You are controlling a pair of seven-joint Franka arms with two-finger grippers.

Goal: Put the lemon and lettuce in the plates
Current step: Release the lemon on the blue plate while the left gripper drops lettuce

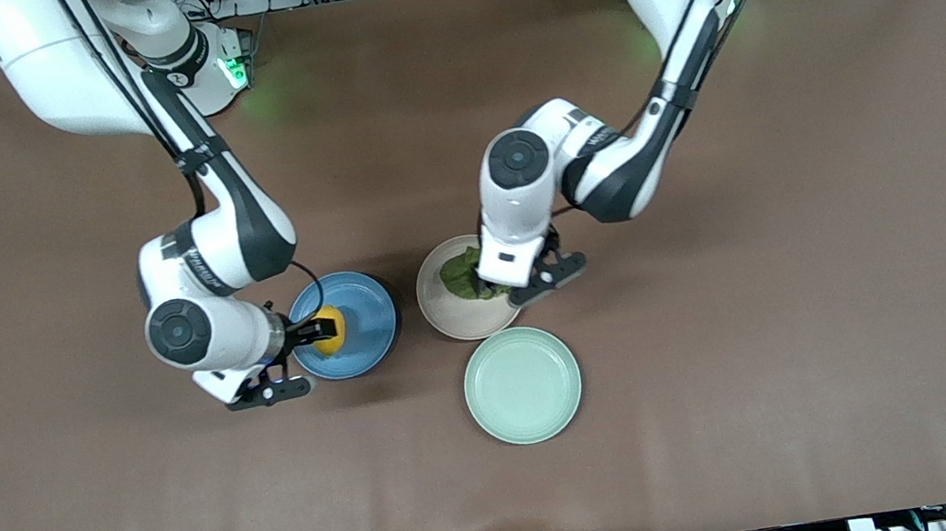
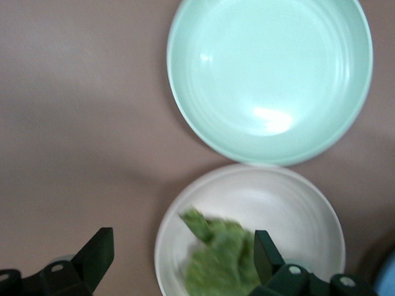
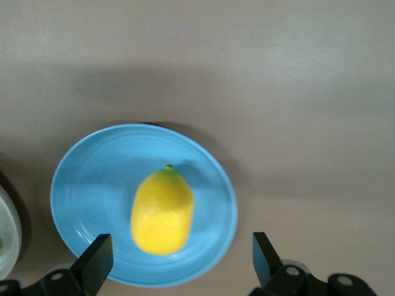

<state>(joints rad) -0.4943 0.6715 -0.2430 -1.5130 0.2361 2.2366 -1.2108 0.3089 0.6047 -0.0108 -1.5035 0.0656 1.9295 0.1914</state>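
The lemon point(image 1: 330, 341) lies in the blue plate point(image 1: 378, 316). My right gripper point(image 1: 326, 329) hovers over that plate, open and empty. In the right wrist view its fingers point(image 3: 99, 253) stand wide apart on either side of the lemon point(image 3: 162, 213), above the blue plate point(image 3: 86, 185). The lettuce point(image 1: 463, 274) lies in the pale beige plate point(image 1: 457, 316). My left gripper point(image 1: 502, 287) is over that plate, open and empty. In the left wrist view the lettuce point(image 2: 222, 262) lies on the beige plate point(image 2: 290, 209) between the spread fingers point(image 2: 264, 246).
A mint green plate point(image 1: 522, 385) stands empty, nearer to the front camera and beside the beige plate; it also shows in the left wrist view point(image 2: 271, 74). The two task plates stand close together at mid-table. The brown tabletop point(image 1: 811, 301) lies around them.
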